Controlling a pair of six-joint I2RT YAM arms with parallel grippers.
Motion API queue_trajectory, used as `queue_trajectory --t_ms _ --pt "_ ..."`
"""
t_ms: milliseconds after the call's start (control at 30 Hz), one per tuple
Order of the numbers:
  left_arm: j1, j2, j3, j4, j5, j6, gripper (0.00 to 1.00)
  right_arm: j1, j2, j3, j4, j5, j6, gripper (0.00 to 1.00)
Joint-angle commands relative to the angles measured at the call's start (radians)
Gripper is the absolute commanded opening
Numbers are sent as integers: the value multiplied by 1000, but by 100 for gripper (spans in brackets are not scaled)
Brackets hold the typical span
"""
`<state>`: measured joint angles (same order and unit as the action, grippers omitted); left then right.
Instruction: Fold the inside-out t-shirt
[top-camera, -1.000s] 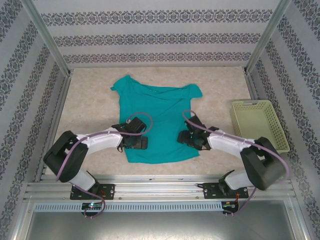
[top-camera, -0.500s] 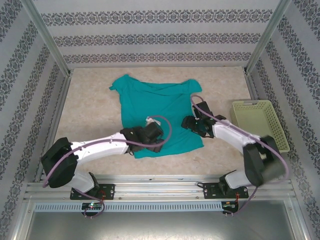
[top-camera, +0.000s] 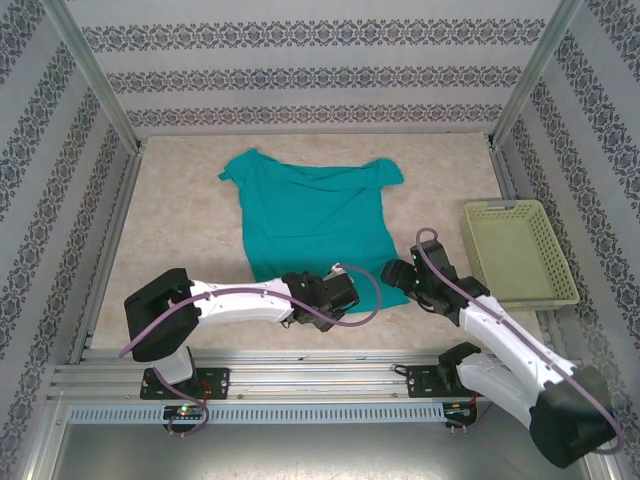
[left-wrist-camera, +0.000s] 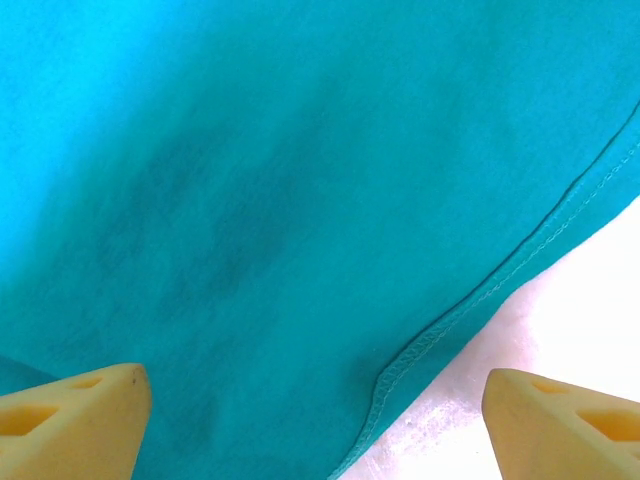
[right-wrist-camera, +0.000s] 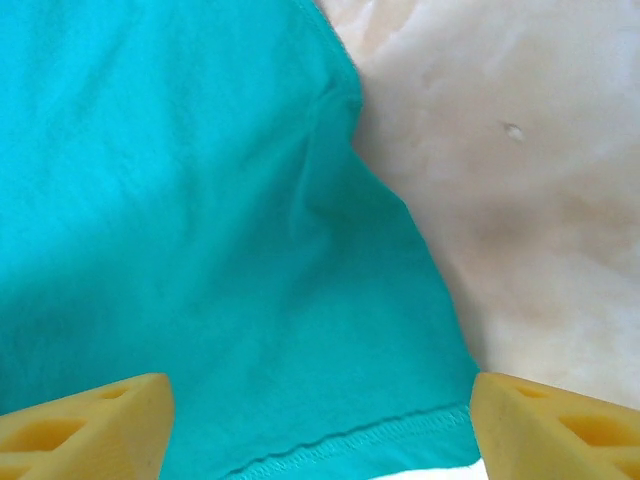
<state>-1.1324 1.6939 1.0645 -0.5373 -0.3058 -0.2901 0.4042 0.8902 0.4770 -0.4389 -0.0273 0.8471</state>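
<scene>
The inside-out t-shirt is teal-green and lies spread flat on the table, collar at the far end. My left gripper hovers over its near hem. In the left wrist view that gripper is open, and the stitched hem runs diagonally between the yellow fingertips. My right gripper is at the shirt's near right corner. In the right wrist view this gripper is also open, straddling the hem with nothing pinched.
A pale yellow-green basket stands on the right side of the table, just beyond the right arm. Patterned walls and metal posts enclose the table. Bare tabletop lies to the left of the shirt.
My left gripper has swung right from the shirt's left side to its near hem. The right gripper has pulled back to the near right corner and opened wider. The shirt's near edge now lies farther back.
</scene>
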Motion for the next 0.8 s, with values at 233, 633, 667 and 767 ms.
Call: queue_trajectory --t_ms 233,633,667,767 --pt "34 62 -40 -9 92 37 73 60 -65 -9 -23 20 -2 81" --pt "39 91 -26 -11 55 40 29 92 -60 -1 -22 41 -10 81" --pt "39 83 -29 -8 52 40 26 91 -59 -1 -23 41 -10 81" --pt "40 57 -32 2 29 39 18 91 -52 2 -22 43 -11 81"
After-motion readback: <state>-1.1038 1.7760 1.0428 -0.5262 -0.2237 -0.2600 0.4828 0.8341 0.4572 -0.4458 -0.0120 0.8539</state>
